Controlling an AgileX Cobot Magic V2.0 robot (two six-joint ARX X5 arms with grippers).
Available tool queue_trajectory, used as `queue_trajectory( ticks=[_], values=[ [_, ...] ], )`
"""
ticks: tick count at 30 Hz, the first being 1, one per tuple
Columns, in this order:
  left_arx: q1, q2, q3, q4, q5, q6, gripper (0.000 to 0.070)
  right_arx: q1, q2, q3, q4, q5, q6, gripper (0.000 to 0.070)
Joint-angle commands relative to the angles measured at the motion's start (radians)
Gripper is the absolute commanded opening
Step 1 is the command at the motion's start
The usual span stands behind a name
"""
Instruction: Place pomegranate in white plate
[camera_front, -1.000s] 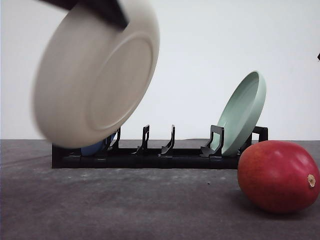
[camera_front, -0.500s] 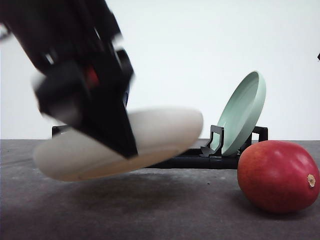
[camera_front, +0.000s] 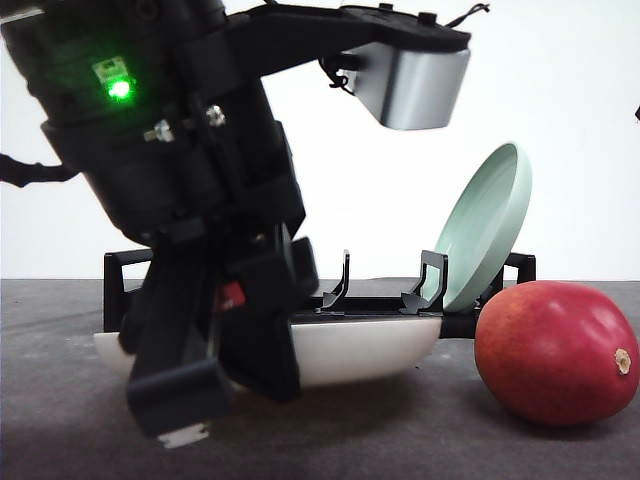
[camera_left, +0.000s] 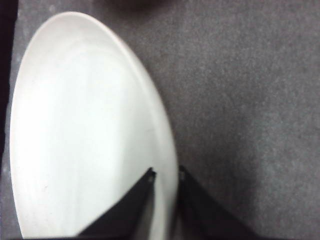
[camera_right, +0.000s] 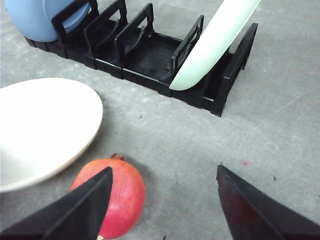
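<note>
- Two arms split the work: the left gripper (camera_left: 165, 175) pinches the rim of the white plate (camera_front: 370, 345), one finger inside the bowl and one outside, with the plate low over or on the grey table (camera_front: 400, 440) in front of the black rack (camera_right: 150, 55).
- The right gripper (camera_right: 162, 205) hangs with its fingers spread wide and empty.
- The pomegranate (camera_right: 112, 197) lies on the table just beside the plate's edge, close under the right gripper's one finger, so the right arm is plainly the nearer.
- Its long axis runs roughly level across the front view, stem spot towards the robot's right.
- The fruit's next journey looks short: up, then leftward over the rim.
</note>
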Motion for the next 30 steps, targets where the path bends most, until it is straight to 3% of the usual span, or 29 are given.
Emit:
queue_trajectory(
  ticks=[1,3,5,8,14,19,22,25,30],
  values=[
    [-0.015,0.018,0.008,0.007,-0.005,-0.006,0.0270,0.005,0.002,0.016,0.007,-0.002,-0.006,0.0419],
    [-0.015,0.018,0.009,0.007,-0.005,-0.013,0.0372,0.004,0.002,0.016,0.007,-0.002,-0.006,0.0419],
    [-0.015,0.017,0.013,0.007,-0.002,-0.029,0.0429,0.005,0.002,0.016,0.007,-0.002,-0.006,0.0419],
    [-0.014,0.007,0.024,-0.007,0.043,-0.056,0.0446,0.005,0.002,0.016,0.010,-0.002,-0.006,0.0419],
    [0.022,-0.069,0.068,-0.100,0.237,-0.089,0.0485,0.005,0.002,0.016,0.010,-0.002,-0.006,0.0419],
    [0.161,-0.181,0.077,-0.149,0.454,-0.250,0.0481,0.004,0.002,0.016,0.010,-0.002,-0.006,0.0419],
    [0.279,-0.244,0.077,-0.151,0.518,-0.353,0.0479,0.005,0.002,0.016,0.011,-0.002,-0.004,0.0419],
    [0.393,-0.300,0.077,-0.155,0.531,-0.378,0.0476,0.005,0.002,0.016,0.011,-0.002,-0.002,0.0419],
    [0.574,-0.377,0.077,-0.188,0.531,-0.340,0.0475,0.005,0.002,0.016,0.011,-0.004,0.005,0.0419]
  ],
)
